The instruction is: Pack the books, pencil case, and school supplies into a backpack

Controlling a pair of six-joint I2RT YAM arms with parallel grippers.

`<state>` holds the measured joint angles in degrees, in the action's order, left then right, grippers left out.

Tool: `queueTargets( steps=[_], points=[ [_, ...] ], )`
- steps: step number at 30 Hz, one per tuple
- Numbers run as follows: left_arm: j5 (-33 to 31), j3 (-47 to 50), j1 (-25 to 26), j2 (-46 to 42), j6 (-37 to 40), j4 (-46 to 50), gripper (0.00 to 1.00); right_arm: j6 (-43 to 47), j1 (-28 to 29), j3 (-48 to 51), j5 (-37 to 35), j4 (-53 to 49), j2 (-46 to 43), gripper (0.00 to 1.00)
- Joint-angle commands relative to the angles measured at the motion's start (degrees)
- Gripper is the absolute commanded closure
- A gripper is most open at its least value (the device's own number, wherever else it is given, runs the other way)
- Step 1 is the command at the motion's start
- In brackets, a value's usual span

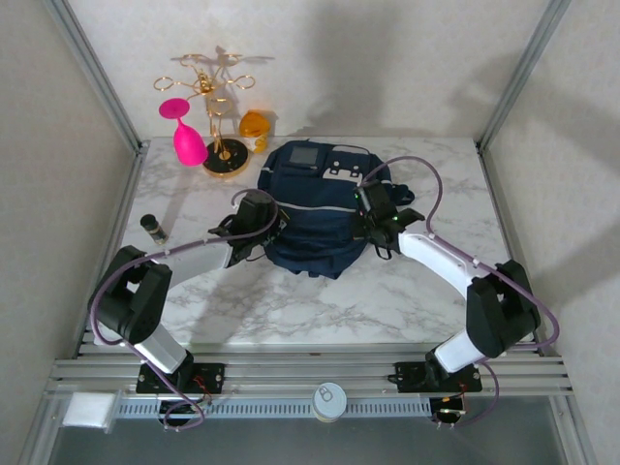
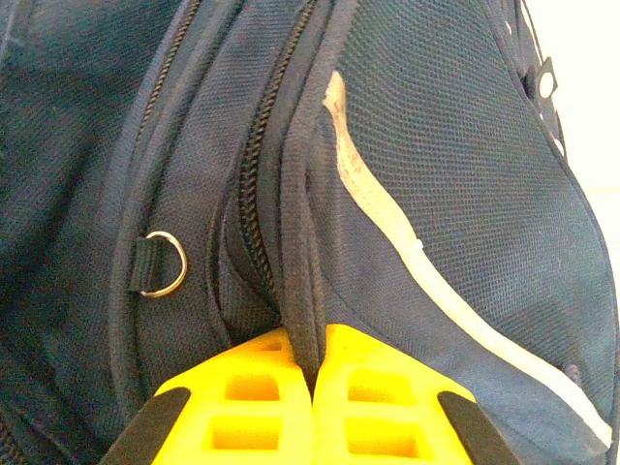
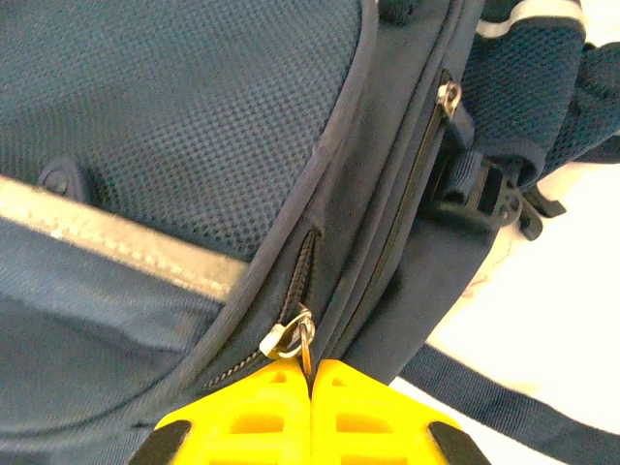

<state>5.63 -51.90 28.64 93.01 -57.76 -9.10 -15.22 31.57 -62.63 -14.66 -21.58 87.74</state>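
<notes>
On your far left, a short black cylinder point(image 1: 153, 228) stands on the tabletop point(image 1: 320, 310), well apart from everything else. Behind it, along the back wall, a pink goblet point(image 1: 184, 136) hangs upside down from a gold rack point(image 1: 215, 107), with an orange cup point(image 1: 254, 126) beside the rack.

The left jaws sit against the left flank of the backpack point(image 1: 320, 208). Your left wrist view shows them clenched on a ridge of navy fabric point(image 2: 300, 291) beside a zipper point(image 2: 247, 208). A metal D-ring point(image 2: 165, 263) is to the left of that ridge and the pale stripe point(image 2: 407, 252) to its right.

The backpack lies at the middle of the tabletop, front pockets up, between your two arms.

The right jaws sit against its right flank. Your right wrist view shows them clenched on a metal zipper pull point(image 3: 302, 339) at the end of a zipper track. Further right, a black buckle point(image 3: 480, 194) and a dark strap point(image 3: 504, 407) lie over the marble.
</notes>
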Motion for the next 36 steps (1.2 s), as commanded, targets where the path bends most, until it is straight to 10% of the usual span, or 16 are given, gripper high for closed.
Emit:
queueTargets(
  steps=[1,22,30,36],
  points=[
    [-3.7,-0.2,-2.5,-1.0,7.5,6.4,1.0,1.9,-3.7,-3.9,-7.0,1.6,1.5,1.0],
    [-1.4,-5.4,-2.2,0.6,10.4,7.7,1.0,3.7,-7.1,-3.3,-1.4,8.7,4.8,0.89],
    [-0.9,-4.8,-2.4,-7.3,11.7,10.5,0.4,3.4,-7.7,5.3,2.7,11.9,-11.3,0.41],
    [-19.3,0.9,-4.1,-20.7,16.0,15.9,0.13,-3.5,-13.5,21.9,-8.0,20.7,-22.8,0.01]
  ],
)
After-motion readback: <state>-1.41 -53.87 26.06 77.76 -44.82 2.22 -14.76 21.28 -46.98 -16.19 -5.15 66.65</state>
